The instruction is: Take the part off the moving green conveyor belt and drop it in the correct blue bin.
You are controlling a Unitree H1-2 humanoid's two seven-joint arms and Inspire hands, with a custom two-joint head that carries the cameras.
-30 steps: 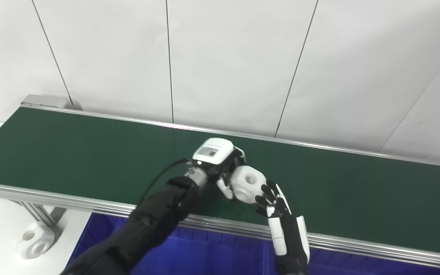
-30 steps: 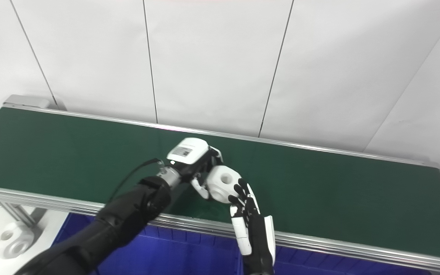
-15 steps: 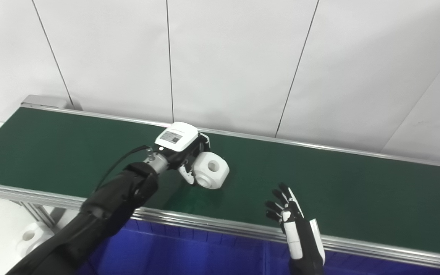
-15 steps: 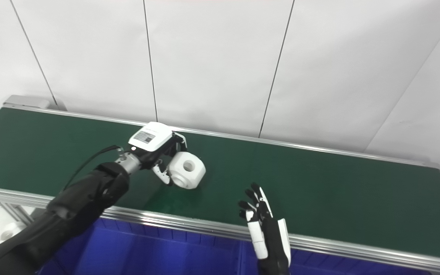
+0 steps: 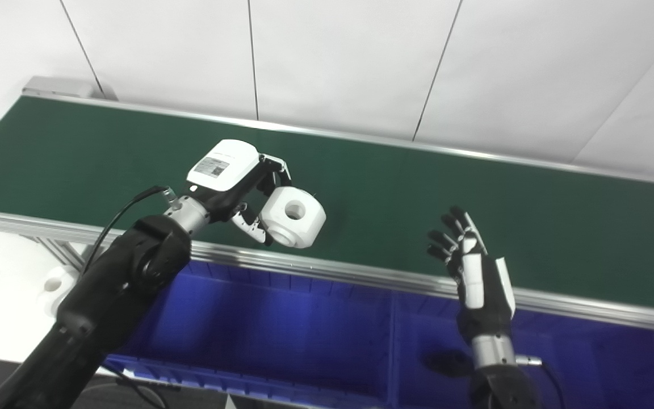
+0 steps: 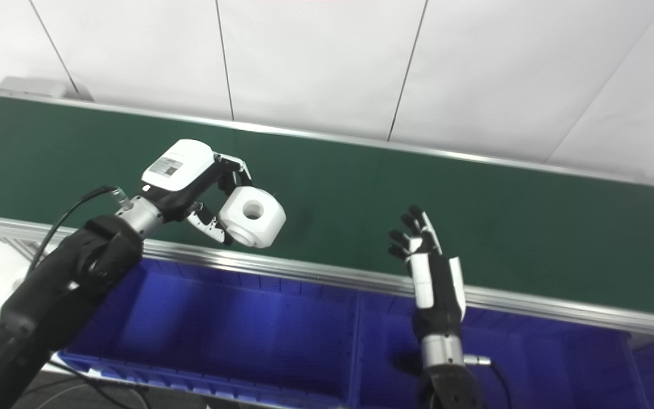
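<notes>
My left hand (image 5: 236, 184) is shut on a white chunky part with a round hole (image 5: 294, 217), held above the near rail of the green conveyor belt (image 5: 77, 153). The part also shows in the right eye view (image 6: 252, 216). My right hand (image 5: 472, 267) is open and empty, fingers spread, upright over the belt's near edge to the right. Blue bins lie below the belt: a left bin (image 5: 270, 335) and a right bin (image 5: 577, 363), split by a divider wall.
Another white part (image 5: 57, 284) lies on the white surface at the left, beside the conveyor's frame. A dark spot (image 5: 443, 360) shows inside the right bin under my right wrist. A white panelled wall stands behind the belt.
The camera has tilted down, showing more of the bins. My left hand has carried the part leftward and toward the belt's near rail. My right hand drew away from the part to the right.
</notes>
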